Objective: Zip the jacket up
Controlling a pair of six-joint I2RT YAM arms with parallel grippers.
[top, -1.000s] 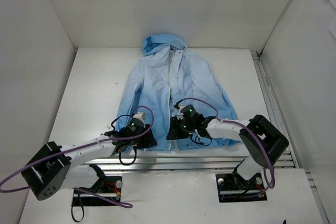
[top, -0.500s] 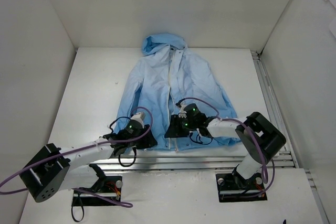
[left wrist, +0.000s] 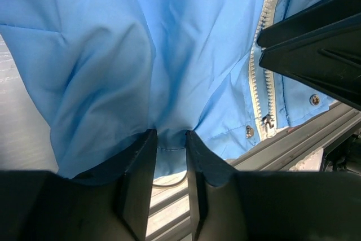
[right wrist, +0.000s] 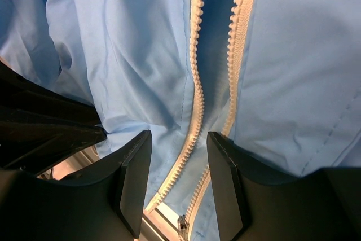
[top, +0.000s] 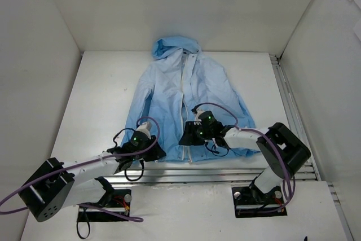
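The light-blue hooded jacket [top: 169,91] lies flat on the table, hood at the far end, front open along its white zipper strips [right wrist: 196,91]. My left gripper [top: 151,152] is at the left part of the hem. In the left wrist view its jaws [left wrist: 170,139] stand narrow, with a puckered fold of hem between them. My right gripper [top: 185,141] hovers over the zipper's bottom end. In the right wrist view it [right wrist: 179,135] is open, with both tooth rows between its fingers. The slider [right wrist: 181,227] sits at the hem on the right-hand row and also shows in the left wrist view [left wrist: 266,121].
An aluminium rail [top: 214,174] runs along the table's near edge just below the hem. White walls enclose the table on three sides. Small snaps [left wrist: 249,131] sit by the zipper's bottom. The right gripper's body [left wrist: 316,43] is close beside the left one.
My left arm has barely moved, still at the hem. The right gripper has stayed over the zipper's bottom end, shifting only slightly.
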